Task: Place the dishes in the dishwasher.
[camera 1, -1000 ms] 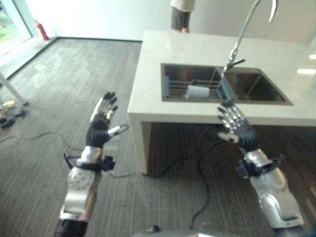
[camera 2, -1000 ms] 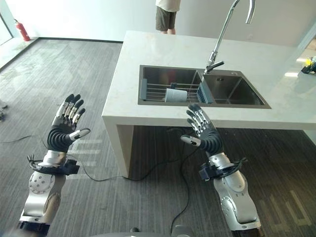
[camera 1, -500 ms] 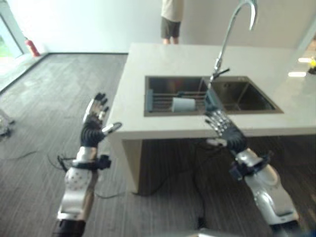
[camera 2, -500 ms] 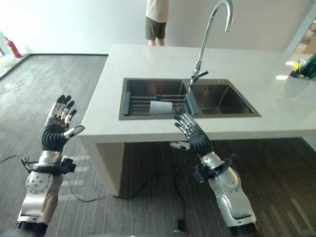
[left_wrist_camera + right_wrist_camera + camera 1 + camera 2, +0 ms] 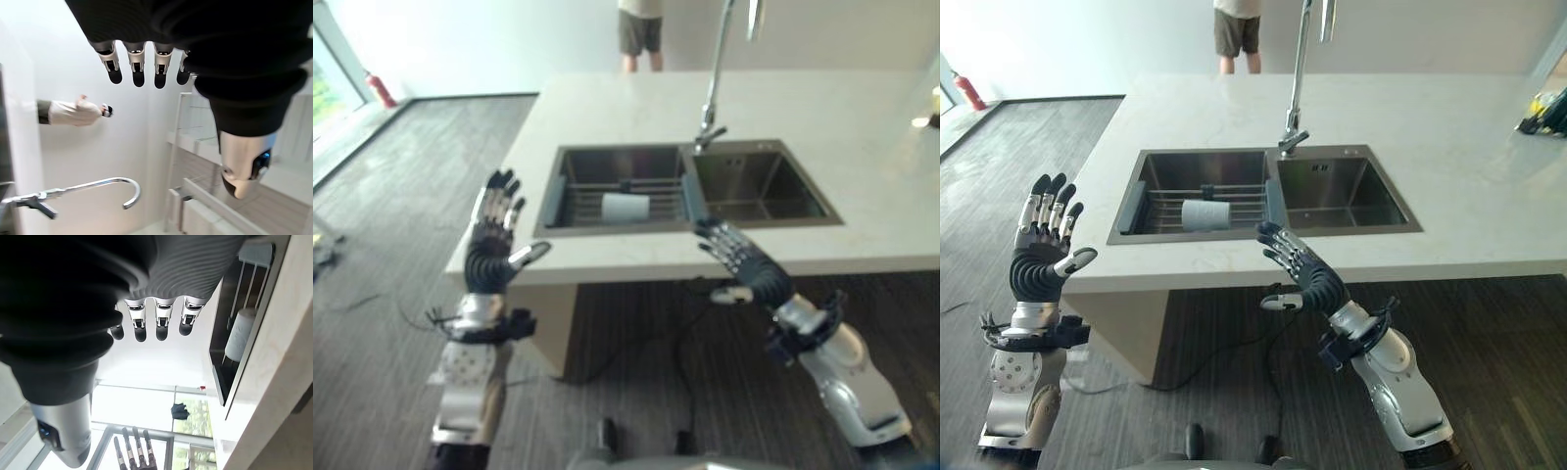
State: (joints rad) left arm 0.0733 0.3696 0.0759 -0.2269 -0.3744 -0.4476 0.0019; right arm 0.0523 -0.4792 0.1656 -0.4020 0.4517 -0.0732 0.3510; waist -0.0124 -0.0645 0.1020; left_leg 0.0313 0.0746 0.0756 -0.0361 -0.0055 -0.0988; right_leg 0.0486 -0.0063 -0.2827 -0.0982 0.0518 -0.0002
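A white cup (image 5: 1206, 213) lies on its side on a wire rack (image 5: 1167, 204) across the left basin of a steel double sink (image 5: 1342, 191); it also shows as the white cup (image 5: 241, 334). My left hand (image 5: 1040, 262) is raised, open and holding nothing, just off the counter's left front corner. In front of the counter edge below the sink my right hand (image 5: 1301, 276) is open too, fingers pointing toward the rack and holding nothing.
The white counter (image 5: 1469, 127) is an island with open floor on its left. A tall curved tap (image 5: 1301, 69) rises behind the sink divider. A person (image 5: 1239, 27) stands beyond the far edge. Some items (image 5: 1549, 113) lie at the counter's right end.
The camera has come nearer and shifted, so the sink sits lower and more central. Both hands stay open and raised, now close to the counter's front edge.
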